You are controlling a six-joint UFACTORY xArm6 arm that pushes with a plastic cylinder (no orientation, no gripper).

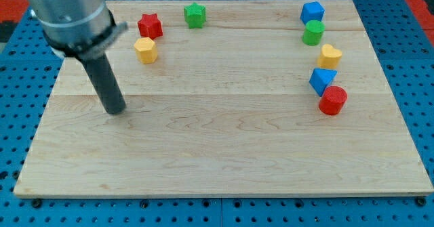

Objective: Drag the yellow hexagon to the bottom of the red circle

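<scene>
The yellow hexagon (145, 50) lies near the view's top left, just below the red star (150, 26). The red circle (333, 100) lies at the view's right, touching the blue triangle (322, 80) above it. My tip (116, 109) rests on the board at the left, below and a little to the left of the yellow hexagon, apart from it and far left of the red circle.
A green star (194, 15) lies at the top centre. At the right, in a column above the blue triangle: a blue cube (312, 12), a green circle (313, 32), a yellow heart (329, 55). The wooden board (217, 152) lies on a blue pegboard.
</scene>
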